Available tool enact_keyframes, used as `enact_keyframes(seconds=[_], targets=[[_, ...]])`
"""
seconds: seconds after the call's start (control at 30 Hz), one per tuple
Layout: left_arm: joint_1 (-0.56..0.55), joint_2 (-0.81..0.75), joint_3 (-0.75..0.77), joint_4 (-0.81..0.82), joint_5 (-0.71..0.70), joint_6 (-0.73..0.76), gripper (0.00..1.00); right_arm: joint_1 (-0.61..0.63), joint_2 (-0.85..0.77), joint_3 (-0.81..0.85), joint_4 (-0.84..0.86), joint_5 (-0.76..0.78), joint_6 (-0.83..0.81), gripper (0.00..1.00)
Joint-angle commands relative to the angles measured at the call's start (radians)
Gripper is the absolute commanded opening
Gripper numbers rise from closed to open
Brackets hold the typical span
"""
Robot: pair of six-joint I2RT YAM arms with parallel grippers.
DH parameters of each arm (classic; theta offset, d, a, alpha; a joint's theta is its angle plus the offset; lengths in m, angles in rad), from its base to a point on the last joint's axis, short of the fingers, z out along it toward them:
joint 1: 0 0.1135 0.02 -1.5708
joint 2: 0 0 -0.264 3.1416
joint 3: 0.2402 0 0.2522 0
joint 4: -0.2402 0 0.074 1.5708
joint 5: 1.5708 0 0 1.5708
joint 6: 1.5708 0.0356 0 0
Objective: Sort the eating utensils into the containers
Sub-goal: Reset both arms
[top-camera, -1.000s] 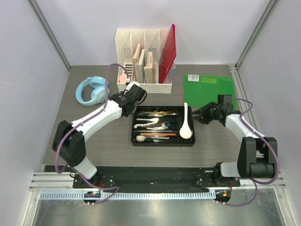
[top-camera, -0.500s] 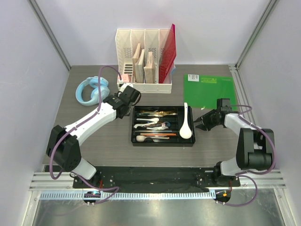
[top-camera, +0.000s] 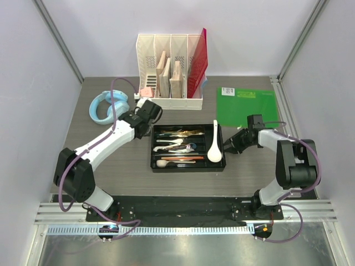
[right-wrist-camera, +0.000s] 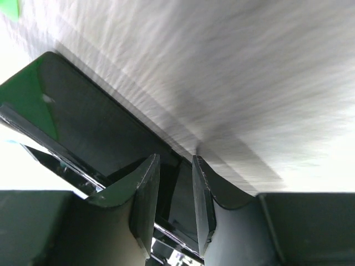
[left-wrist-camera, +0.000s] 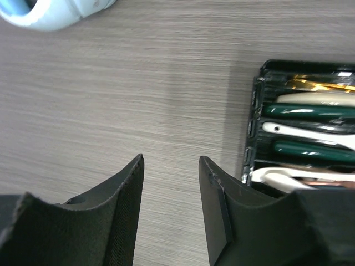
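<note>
The black tray lies mid-table with silver, gold and dark-handled utensils in its long compartments. A large white soup spoon fills its right end. My left gripper hangs open just off the tray's left end. In the left wrist view only bare table shows between the left gripper fingers, with the tray wall and green-handled pieces to the right. My right gripper is at the tray's right wall. In the right wrist view, the right gripper is open, its tips against the glossy black tray.
A white file organizer with boards and a red folder stands at the back. Light blue headphones lie at the back left, close to my left arm. A green mat lies flat behind my right gripper.
The tray has slid a little to the left, with my right gripper following against its right wall. My left gripper has drawn back left, off the tray's upper-left corner.
</note>
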Motion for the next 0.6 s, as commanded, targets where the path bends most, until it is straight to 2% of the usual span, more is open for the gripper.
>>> enact_keyframes(seconds=[0.0, 0.2, 0.33, 0.43, 0.57], targets=[[0.09, -0.092, -0.038, 0.007, 0.035, -0.08, 0.46, 0.091, 0.043, 0.063, 0.074, -0.103, 0.056, 0.37], [0.154, -0.134, -0.056, -0.011, 0.027, -0.124, 0.47, 0.137, 0.08, 0.123, 0.07, -0.094, 0.057, 0.37], [0.205, -0.164, -0.081, -0.036, 0.05, -0.203, 0.46, 0.128, 0.045, 0.172, -0.031, -0.005, 0.002, 0.37], [0.254, -0.184, -0.092, -0.057, 0.111, -0.247, 0.45, 0.109, -0.006, 0.218, -0.091, 0.073, -0.045, 0.37], [0.329, -0.167, -0.056, -0.126, 0.241, -0.31, 0.44, 0.1, -0.06, 0.307, -0.121, 0.104, -0.142, 0.37]])
